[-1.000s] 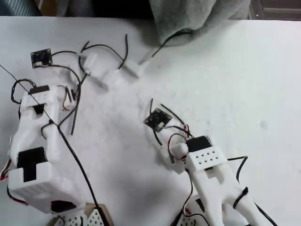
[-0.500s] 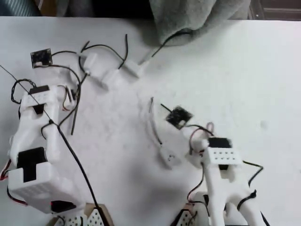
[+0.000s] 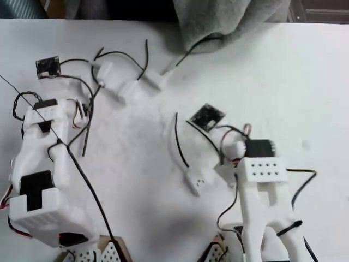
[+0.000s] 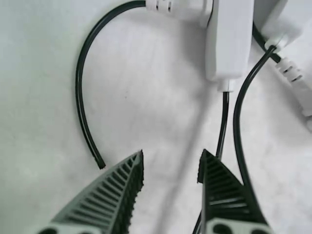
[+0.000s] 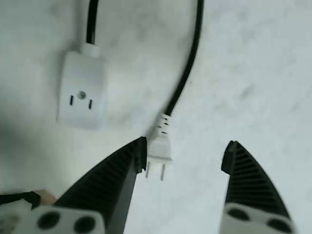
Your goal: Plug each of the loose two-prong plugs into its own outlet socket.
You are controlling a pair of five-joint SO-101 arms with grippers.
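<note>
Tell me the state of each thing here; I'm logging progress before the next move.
Left gripper: open, empty.
Right gripper: open, empty, above the plug.
Two-prong plug: unplugged, lying on the table, prongs bare.
Outlet socket: empty, slots facing up.

The high camera looks straight down from well above on the whole desk (image 3: 294, 82) and both arms, while each wrist camera looks from close by past the left claw (image 4: 170, 153) or the right claw (image 5: 186, 142) onto the desk top, the right one sharing the white outlet (image 5: 82, 92) with the high view.
</note>
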